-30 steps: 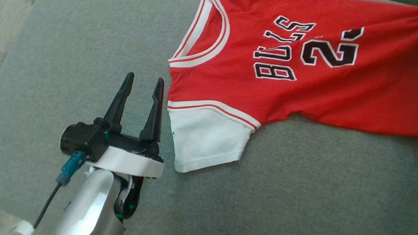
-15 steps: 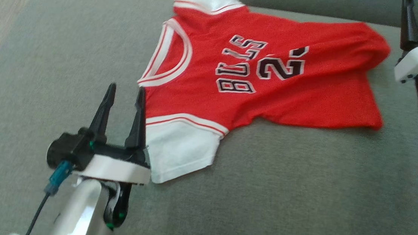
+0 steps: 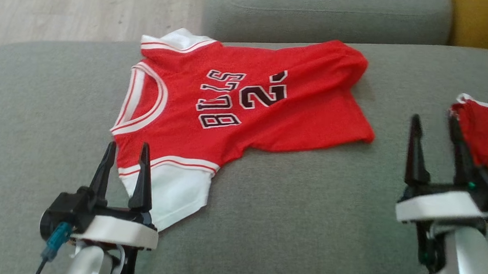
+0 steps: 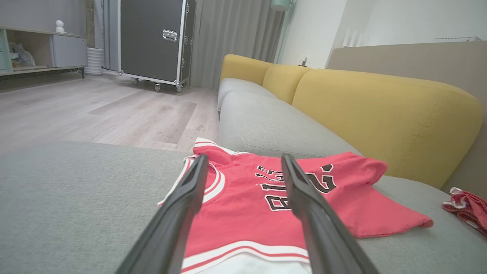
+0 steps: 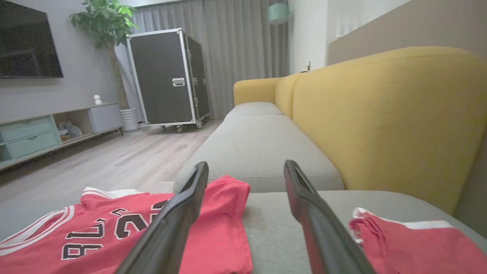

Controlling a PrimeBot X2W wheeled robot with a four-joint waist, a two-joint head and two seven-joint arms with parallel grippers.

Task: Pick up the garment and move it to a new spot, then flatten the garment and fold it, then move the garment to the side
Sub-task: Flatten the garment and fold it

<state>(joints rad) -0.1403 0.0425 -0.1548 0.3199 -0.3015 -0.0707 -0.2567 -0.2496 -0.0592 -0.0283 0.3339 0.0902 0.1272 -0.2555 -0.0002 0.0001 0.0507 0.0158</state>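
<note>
The left claw (image 3: 129, 144) hovers open at the white sleeve of the jersey (image 3: 272, 122). The right claw (image 3: 432, 117), open too, points forward near the right edge of the sofa (image 3: 306, 230).

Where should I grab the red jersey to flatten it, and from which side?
Probably grip the white sleeve of the red jersey, coming in from the robot's left with the left tool: that sleeve's edge lies loose on the grey cushion just beside the open tool, while the far hem is bunched.
</note>
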